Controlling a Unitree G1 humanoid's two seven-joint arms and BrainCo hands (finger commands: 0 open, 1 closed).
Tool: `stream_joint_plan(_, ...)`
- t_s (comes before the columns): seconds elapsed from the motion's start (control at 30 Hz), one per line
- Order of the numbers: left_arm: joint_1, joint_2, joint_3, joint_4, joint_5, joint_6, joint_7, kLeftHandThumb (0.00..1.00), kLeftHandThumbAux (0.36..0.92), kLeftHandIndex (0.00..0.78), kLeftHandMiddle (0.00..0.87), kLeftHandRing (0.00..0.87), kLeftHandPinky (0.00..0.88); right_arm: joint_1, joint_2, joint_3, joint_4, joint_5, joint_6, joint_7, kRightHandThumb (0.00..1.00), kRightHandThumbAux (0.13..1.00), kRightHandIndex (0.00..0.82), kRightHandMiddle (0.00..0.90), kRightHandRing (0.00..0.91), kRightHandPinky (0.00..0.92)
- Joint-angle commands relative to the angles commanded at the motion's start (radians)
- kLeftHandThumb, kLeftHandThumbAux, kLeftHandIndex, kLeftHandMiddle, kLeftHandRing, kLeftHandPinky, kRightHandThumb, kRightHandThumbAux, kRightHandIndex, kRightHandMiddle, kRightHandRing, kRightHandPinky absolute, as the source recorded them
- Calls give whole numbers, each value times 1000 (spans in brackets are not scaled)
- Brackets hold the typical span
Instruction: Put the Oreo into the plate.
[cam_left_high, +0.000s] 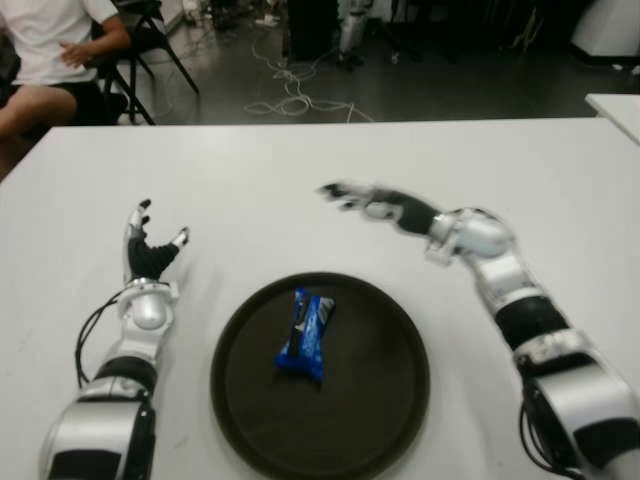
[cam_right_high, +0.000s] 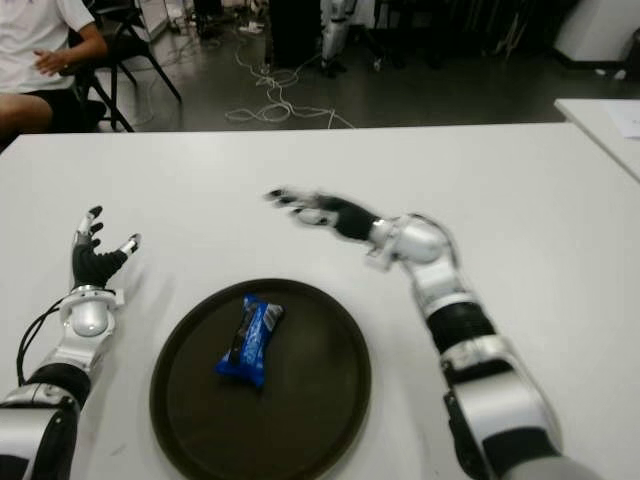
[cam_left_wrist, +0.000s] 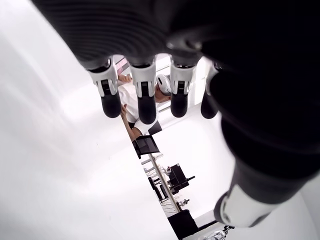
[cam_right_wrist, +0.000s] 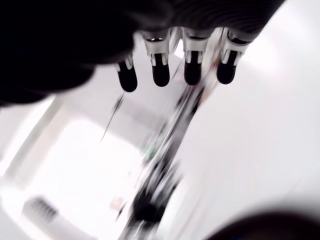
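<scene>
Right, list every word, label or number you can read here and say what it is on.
Nothing reads clearly.
Blue Oreo packet lying in the dark plate: white printing shows, too blurred to read.
White table, left hand, right hand: no text visible.

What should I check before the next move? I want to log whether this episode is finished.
1. Oreo inside the plate: ok.
2. Oreo free of both hands: ok.
3. Right hand empty, fingers spread: ok.
4. Right hand off the plate, beyond its far rim: ok.
5. Left hand open, left of the plate: ok.
6. Right hand touching the table: cannot tell.
</scene>
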Motion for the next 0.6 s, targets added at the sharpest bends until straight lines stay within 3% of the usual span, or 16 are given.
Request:
stream_joint_plan(0.17, -1, -2, 3, 2, -3, 2, 0, 0, 786, 57, 86, 71, 59, -42, -39, -56, 155, -14, -56, -100, 0, 370, 0, 0, 0, 0)
stream_joint_plan(0.3, 1, -2, 5, 5, -5, -2, -6, 0, 790, 58, 90, 71, 58, -34, -68, -79, 229, -57, -96, -271, 0, 416, 0, 0, 0, 0)
stream_joint_plan(0.6, -2, 0, 8, 12, -8, -5, -17, 0, 785, 58, 92, 71, 55, -55, -63, -101, 313, -99, -104, -458, 0, 466, 18, 2, 0, 0)
